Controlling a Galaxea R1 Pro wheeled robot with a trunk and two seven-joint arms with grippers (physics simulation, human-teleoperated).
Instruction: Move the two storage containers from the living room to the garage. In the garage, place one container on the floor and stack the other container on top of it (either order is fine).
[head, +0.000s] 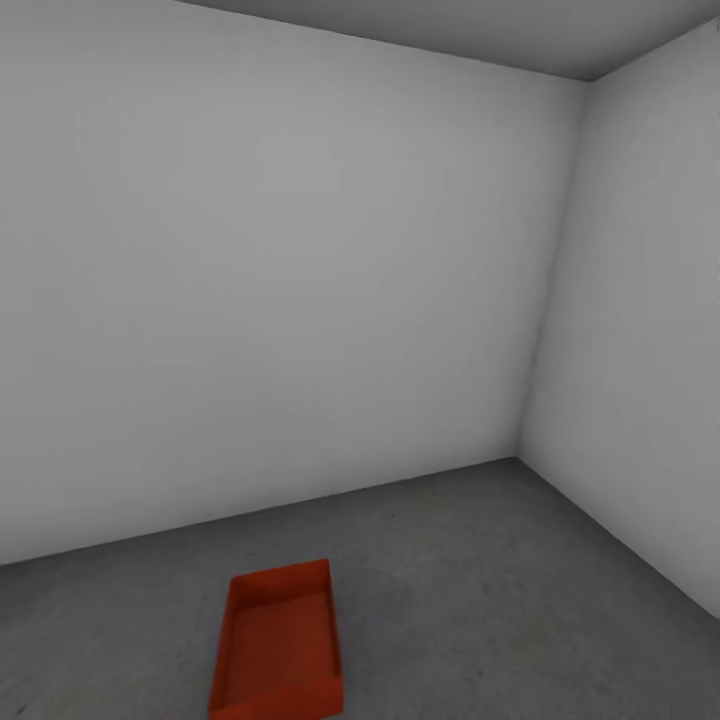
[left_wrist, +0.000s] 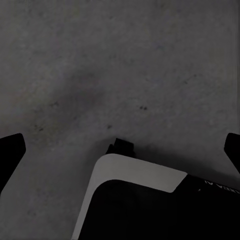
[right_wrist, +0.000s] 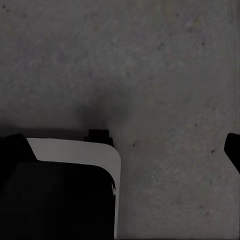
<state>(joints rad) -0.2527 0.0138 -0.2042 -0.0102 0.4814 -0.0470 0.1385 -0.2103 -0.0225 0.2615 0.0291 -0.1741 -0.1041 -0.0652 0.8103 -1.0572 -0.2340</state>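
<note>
One orange-red storage container (head: 278, 645) rests upright and empty on the dark grey concrete floor (head: 480, 580) of the garage, low in the head view and a little left of centre, its near end cut by the frame edge. My left gripper (left_wrist: 120, 152) hangs open over bare floor (left_wrist: 125, 65), its dark fingertips (left_wrist: 10, 152) far apart with nothing between them. My right gripper (right_wrist: 122, 147) is open too, one fingertip (right_wrist: 233, 149) showing at the frame's edge above bare floor (right_wrist: 165, 75).
Two plain pale grey walls (head: 280, 300) meet in a corner (head: 535, 380) at the right, behind the container. The robot's own white-and-black base (left_wrist: 140, 200) shows under the left gripper, and the base (right_wrist: 75, 190) also shows under the right one.
</note>
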